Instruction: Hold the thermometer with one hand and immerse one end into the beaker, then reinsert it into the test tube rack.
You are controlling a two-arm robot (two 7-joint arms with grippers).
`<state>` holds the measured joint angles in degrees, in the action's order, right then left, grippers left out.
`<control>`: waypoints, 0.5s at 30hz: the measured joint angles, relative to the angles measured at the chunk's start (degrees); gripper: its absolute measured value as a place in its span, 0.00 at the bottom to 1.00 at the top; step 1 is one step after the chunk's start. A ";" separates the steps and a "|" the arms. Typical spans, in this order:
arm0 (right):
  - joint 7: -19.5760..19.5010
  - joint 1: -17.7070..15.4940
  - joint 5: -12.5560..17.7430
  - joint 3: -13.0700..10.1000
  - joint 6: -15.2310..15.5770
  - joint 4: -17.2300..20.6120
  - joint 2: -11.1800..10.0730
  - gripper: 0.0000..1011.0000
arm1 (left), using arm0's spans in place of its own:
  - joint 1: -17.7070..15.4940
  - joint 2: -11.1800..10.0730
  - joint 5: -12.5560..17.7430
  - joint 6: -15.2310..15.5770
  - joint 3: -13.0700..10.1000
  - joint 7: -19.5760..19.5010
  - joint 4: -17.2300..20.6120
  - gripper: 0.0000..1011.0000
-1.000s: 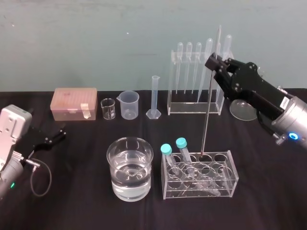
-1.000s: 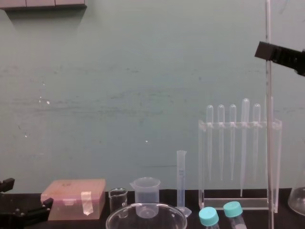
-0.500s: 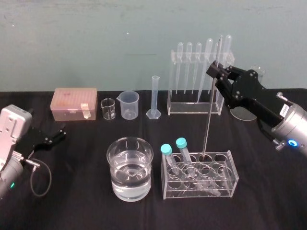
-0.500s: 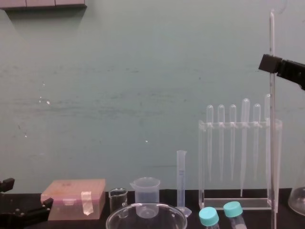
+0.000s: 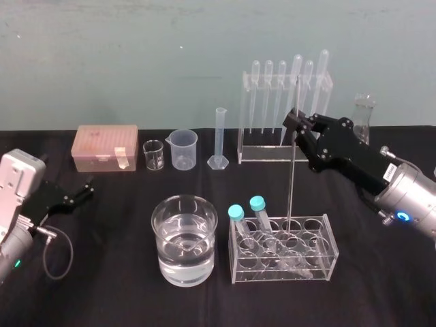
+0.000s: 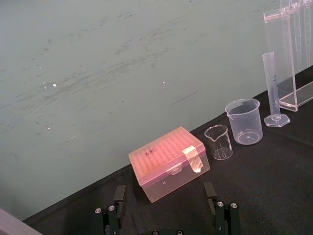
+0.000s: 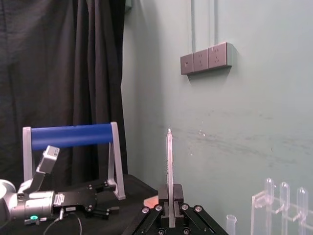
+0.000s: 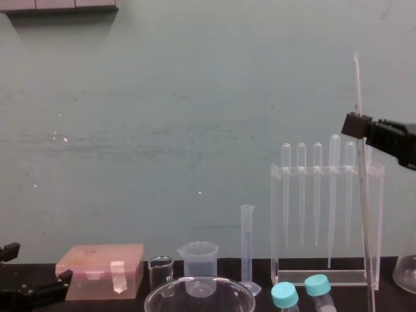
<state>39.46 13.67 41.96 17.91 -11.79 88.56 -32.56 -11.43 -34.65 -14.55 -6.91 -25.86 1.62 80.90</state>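
The thermometer (image 5: 293, 170) is a thin glass rod standing nearly upright, its lower end inside a back-row hole of the low clear test tube rack (image 5: 327, 253), which also holds two blue-capped tubes. My right gripper (image 5: 294, 122) is shut on the thermometer's upper part, well above the rack. In the right wrist view the thermometer (image 7: 169, 156) sticks up from between the right gripper's (image 7: 169, 193) closed fingers. The chest view has the right gripper (image 8: 357, 125) on the thermometer (image 8: 366, 221). The beaker (image 5: 184, 238), half full of water, stands left of the rack. My left gripper (image 5: 80, 191) rests open at the table's left.
Along the back stand a pink box (image 5: 107, 146), a tiny glass beaker (image 5: 153, 155), a plastic spouted beaker (image 5: 184, 148), a graduated cylinder (image 5: 219, 139), a tall acrylic stand with pipettes (image 5: 279, 116) and a flask (image 5: 363, 116). Black cloth covers the table.
My right gripper has come down and slightly left with the thermometer, which has sunk deeper into the rack hole. The left arm has not moved.
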 joint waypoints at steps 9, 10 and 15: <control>-0.07 -0.28 -1.11 0.55 -0.18 -1.50 0.78 0.06 | 0.00 0.00 0.00 0.00 0.00 0.00 0.00 1.00; -0.07 -0.34 -1.24 0.58 -0.18 -1.57 0.80 0.06 | 0.00 0.00 0.00 0.00 0.00 0.00 0.00 1.00; -0.12 -0.71 -1.75 0.72 -0.18 -1.91 0.96 0.06 | 0.00 0.00 0.00 0.00 0.00 0.00 0.00 1.00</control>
<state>39.35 12.96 40.21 18.63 -11.97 86.65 -31.60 -11.43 -34.64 -14.55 -6.91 -25.86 1.62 80.90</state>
